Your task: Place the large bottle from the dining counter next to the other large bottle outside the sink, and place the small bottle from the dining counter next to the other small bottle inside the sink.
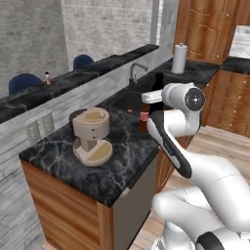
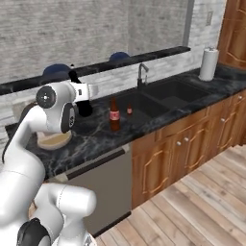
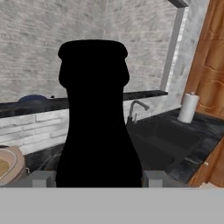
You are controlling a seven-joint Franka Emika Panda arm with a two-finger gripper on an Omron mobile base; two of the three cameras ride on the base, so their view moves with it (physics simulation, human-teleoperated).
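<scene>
A white robot arm holds the black bottle (image 3: 94, 118) upright over the kitchen counter (image 1: 112, 171), its gripper (image 3: 94, 178) clamped on the bottle's upper body with one finger on either side. In the hand view the bottle's dark neck and cap rise straight up the middle, hiding much of the brick wall behind. From the right base view the same bottle (image 2: 82, 98) hangs just past the arm's wrist, above the marble between the coffee machine (image 1: 92, 135) and the sink (image 2: 163, 96).

The amber bottle (image 2: 114, 115) stands upright on the counter at the sink's near left corner, outside the basin, with the black bottle near it but apart. Inside the left basin a small red-capped bottle (image 2: 129, 110) stands upright close to the front wall; the right basin holds nothing that can be made out. The faucet (image 2: 142, 73) curves up behind the sink.

On the dining counter (image 1: 63, 83) beyond, the pink bottle (image 1: 47, 77) stands upright near a blue stool (image 1: 24, 82). A paper towel roll (image 2: 208, 63) stands upright on the far end of the kitchen counter.
</scene>
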